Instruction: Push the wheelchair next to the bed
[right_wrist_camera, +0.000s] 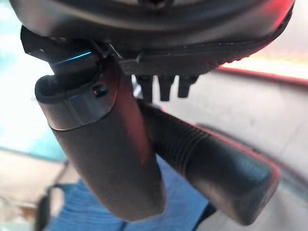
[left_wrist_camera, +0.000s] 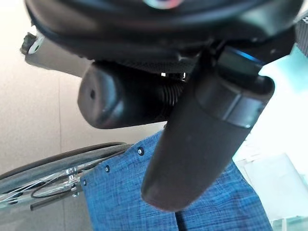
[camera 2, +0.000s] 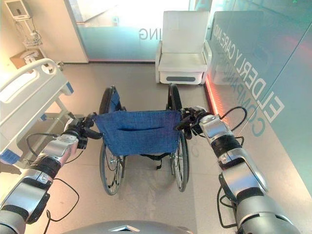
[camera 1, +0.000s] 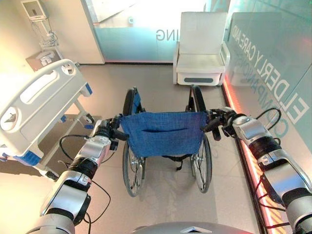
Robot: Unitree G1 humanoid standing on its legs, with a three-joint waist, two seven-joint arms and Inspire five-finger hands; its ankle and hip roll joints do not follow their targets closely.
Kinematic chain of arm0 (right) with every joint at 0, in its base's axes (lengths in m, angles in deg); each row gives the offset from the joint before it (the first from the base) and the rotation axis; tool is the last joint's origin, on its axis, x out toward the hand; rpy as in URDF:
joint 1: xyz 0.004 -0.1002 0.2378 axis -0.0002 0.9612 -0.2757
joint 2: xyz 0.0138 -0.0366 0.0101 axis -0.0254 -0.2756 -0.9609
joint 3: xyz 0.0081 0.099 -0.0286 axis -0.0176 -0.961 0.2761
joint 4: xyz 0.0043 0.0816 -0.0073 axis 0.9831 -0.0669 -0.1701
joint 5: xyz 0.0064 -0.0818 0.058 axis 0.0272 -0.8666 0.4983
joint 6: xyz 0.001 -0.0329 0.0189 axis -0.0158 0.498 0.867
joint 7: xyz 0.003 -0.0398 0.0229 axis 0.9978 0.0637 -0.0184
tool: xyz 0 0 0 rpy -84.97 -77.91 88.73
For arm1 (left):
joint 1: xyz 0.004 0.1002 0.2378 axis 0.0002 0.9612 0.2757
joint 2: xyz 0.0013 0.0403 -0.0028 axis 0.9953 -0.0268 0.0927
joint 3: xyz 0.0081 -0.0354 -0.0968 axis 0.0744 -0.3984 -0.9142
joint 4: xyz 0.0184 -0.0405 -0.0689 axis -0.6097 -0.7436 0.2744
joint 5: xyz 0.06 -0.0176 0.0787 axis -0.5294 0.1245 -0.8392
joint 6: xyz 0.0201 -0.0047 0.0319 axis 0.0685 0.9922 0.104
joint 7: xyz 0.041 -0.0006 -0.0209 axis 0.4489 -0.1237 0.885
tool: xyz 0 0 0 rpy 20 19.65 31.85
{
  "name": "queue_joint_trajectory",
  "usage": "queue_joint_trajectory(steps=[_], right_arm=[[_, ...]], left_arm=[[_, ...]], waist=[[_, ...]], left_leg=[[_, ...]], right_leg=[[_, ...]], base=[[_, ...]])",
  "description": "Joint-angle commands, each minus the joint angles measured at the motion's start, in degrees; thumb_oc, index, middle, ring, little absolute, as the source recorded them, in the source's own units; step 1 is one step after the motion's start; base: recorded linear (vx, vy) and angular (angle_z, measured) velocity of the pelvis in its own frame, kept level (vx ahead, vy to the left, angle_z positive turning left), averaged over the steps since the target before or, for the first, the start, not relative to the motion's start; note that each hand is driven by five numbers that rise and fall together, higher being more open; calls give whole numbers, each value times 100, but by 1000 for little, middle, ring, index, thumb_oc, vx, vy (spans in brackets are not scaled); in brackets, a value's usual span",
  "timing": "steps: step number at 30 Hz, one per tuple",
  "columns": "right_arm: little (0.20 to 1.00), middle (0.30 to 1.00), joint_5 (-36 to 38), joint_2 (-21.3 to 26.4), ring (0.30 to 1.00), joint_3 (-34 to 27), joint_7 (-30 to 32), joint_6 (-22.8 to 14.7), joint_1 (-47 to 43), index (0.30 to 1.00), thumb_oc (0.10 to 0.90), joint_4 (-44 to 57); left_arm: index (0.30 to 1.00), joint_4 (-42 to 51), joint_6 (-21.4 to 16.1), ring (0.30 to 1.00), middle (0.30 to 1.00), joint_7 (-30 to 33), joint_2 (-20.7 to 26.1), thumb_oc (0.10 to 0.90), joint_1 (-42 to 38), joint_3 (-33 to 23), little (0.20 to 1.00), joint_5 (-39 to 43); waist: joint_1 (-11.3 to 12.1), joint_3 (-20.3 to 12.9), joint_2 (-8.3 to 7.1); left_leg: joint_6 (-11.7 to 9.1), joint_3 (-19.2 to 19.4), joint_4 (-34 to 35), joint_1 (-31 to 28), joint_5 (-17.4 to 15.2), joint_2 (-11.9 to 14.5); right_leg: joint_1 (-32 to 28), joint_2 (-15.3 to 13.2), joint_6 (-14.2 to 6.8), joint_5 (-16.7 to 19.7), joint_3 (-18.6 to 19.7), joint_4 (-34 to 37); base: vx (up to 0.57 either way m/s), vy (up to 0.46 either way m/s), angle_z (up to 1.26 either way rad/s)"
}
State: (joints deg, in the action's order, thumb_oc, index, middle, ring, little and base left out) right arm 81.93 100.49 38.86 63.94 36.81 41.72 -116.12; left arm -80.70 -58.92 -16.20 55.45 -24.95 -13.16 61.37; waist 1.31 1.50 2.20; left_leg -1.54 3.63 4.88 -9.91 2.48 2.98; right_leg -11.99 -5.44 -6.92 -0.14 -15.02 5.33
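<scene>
Wheelchair (camera 1: pixel 163 141) between bed (camera 1: pixel 36 107) and glass wall (camera 1: pixel 280 73), armchair (camera 1: pixel 201 48) ahead

Pretty standard care-room setup here. Beige tiled floor (camera 1: pixel 161 87) all the way through, with a white armchair (camera 1: pixel 201 48) parked against the far side. The right wall is a teal frosted glass partition (camera 1: pixel 273 58) with big lettering on it, and a glowing red light strip (camera 1: pixel 243 141) runs along its base. There's bright daylight coming through the far glass wall (camera 1: pixel 131 34). In the far left corner a white wall-mounted unit (camera 1: pixel 34 9) hangs above a wire basket (camera 1: pixel 47 40).
</scene>
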Motion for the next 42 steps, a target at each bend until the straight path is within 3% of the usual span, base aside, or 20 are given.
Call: queue_joint_trajectory(steps=[1,5,9,12,15,16,17,18,19,20,21,23,30,36,42], right_arm=[[900,900,-1101,-335,900,879,-849,762,28,900,800,-712],[900,900,-2057,-366,900,1072,-1227,1035,-207,900,800,-462],[900,900,-2382,-454,900,1159,-1517,1217,-270,900,800,-416],[900,900,-2383,-561,900,1170,-1638,1271,-266,900,800,-557],[900,900,-2028,-643,900,1139,-1381,1170,-250,900,800,-793],[733,733,-1754,-674,733,1112,-1155,1072,-229,733,689,-881],[326,326,-1587,-690,326,1091,-1002,992,-221,326,417,-949],[300,300,-1438,-704,300,1066,-851,906,-216,300,400,-1007],[300,300,-1379,-712,300,1040,-780,865,-209,300,400,-1028],[300,300,-1235,-715,300,979,-623,734,-169,300,400,-1103],[300,300,-1204,-716,300,968,-591,717,-156,300,400,-1110],[300,300,-943,-715,300,899,-256,560,-68,300,400,-1111],[300,300,-236,-501,300,607,513,-39,406,300,400,-672],[300,300,798,-394,300,227,1158,-766,885,300,400,-241],[300,300,907,-216,300,-94,1469,-1152,1481,300,400,356]], left_arm=[[900,-185,-115,900,900,53,81,800,-291,-28,900,-468],[900,-186,-150,900,900,106,-34,800,-294,-16,900,-603],[900,-178,-162,900,900,128,-94,800,-314,-5,900,-648],[900,-199,-197,900,900,150,-158,800,-354,-9,900,-676],[900,-233,-272,900,900,154,-181,800,-388,-1,900,-650],[900,-241,-322,900,900,167,-182,800,-408,-6,900,-643],[900,-245,-369,900,900,178,-179,800,-421,-10,900,-633],[900,-251,-432,900,900,198,-174,800,-432,-16,900,-629],[900,-250,-492,900,900,212,-175,800,-434,-23,900,-632],[818,-224,-622,818,818,232,-181,745,-421,-24,818,-643],[686,-209,-638,686,686,239,-181,657,-412,-25,686,-640],[300,-127,-799,300,300,239,-187,400,-373,-40,300,-692],[300,153,-1040,300,300,54,-160,400,-27,-110,300,-855],[300,368,-1200,300,300,-48,-123,400,228,-225,300,-992],[300,676,-1225,300,300,-100,-22,400,520,-376,300,-1108]], waist=[[393,554,-165],[418,560,-175],[444,557,-182],[461,562,-184],[482,553,-184],[487,551,-182],[491,550,-182],[496,546,-182],[496,547,-182],[498,549,-177],[499,549,-175],[498,550,-172],[434,554,-147],[368,532,-115],[273,506,-80]], left_leg=[[243,115,-60,77,-303,-712],[238,109,-64,81,-309,-712],[239,100,-66,92,-314,-710],[238,93,-63,90,-314,-709],[243,77,-55,85,-318,-712],[243,77,-56,88,-315,-712],[244,75,-55,88,-315,-713],[245,73,-54,90,-316,-714],[246,71,-56,90,-316,-715],[246,69,-57,91,-320,-714],[246,69,-58,92,-321,-714],[243,67,-53,92,-323,-712],[254,69,-41,77,-328,-719],[248,94,-35,46,-333,-711],[244,126,-15,19,-339,-697]], right_leg=[[157,265,360,-207,32,-315],[156,258,351,-211,41,-318],[164,250,348,-219,32,-332],[162,241,348,-216,17,-334],[154,238,352,-217,5,-331],[156,233,351,-214,3,-333],[155,231,351,-213,1,-333],[155,231,352,-211,-1,-332],[157,230,353,-210,-1,-337],[161,225,352,-209,-6,-341],[163,223,352,-210,-6,-342],[166,220,350,-208,-12,-343],[182,220,341,-196,15,-351],[174,212,331,-189,26,-352],[184,209,313,-178,44,-343]], base=[[0,0,0],[-1,2,1],[-3,2,2],[0,0,1],[0,0,1],[0,0,0],[0,0,0],[0,0,0],[0,0,0],[0,0,0],[0,0,0],[0,0,0],[0,0,0],[18,4,0],[0,0,0]])
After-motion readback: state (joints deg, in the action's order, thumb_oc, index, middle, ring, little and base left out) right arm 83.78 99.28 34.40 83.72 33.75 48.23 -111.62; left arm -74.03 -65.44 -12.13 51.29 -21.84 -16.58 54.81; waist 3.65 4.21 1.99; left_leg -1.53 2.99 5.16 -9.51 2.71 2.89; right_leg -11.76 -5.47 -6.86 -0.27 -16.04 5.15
